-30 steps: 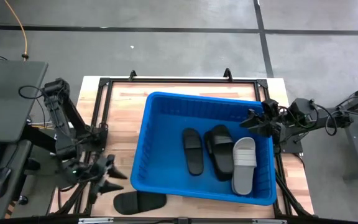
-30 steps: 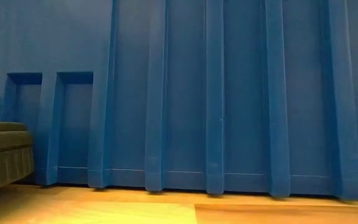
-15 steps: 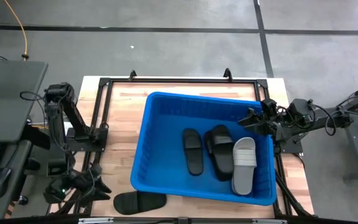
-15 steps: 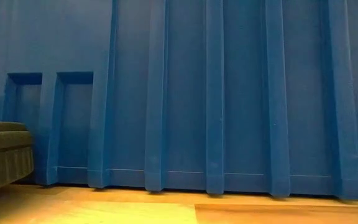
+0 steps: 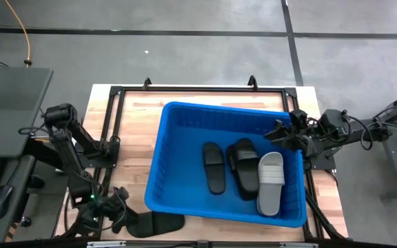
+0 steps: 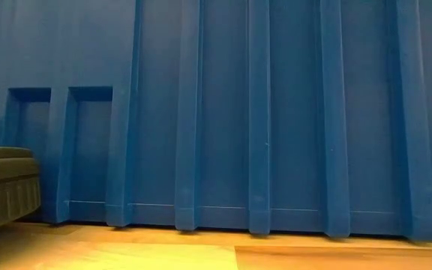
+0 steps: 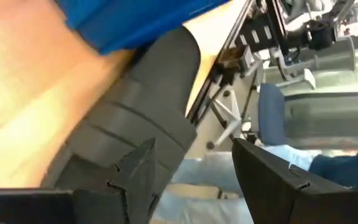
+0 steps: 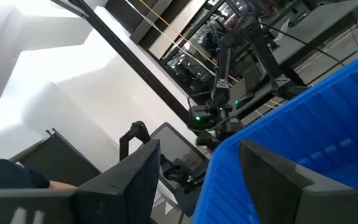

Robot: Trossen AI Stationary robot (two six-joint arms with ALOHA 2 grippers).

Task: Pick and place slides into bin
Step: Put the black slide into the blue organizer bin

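The blue bin (image 5: 185, 131) takes up the middle and right of the wooden table (image 5: 133, 134) in the high view. Four slides lie on its floor, side by side and roughly parallel. A narrow black slide (image 5: 214, 167) sits toward the centre. Two overlapping black slides lie at its 3 o'clock, close beside it. A light grey slide (image 5: 270, 182) lies at 3 o'clock of those, touching or just overlapping them, near the bin's right wall.

A fifth slide, black (image 5: 156, 223), lies outside on the table at about 7 o'clock of the bin, just off its near left corner. In the low view this loose slide (image 6: 2, 184) shows at the left edge, with the bin's ribbed wall (image 6: 261, 112) filling the rest.

The left gripper (image 5: 119, 217) is down at the table's near left corner, at 9 o'clock of the loose slide and right next to its end. In the left wrist view its fingers (image 7: 135, 180) stand apart, with the slide (image 7: 142, 106) directly ahead of them and nothing held between them.

The right gripper (image 5: 281, 131) hangs over the bin's right rim, at about 2 o'clock of the bin's centre. In the right wrist view its fingers (image 8: 135, 174) are spread and hold nothing, with the bin's rim (image 8: 278, 124) ahead.
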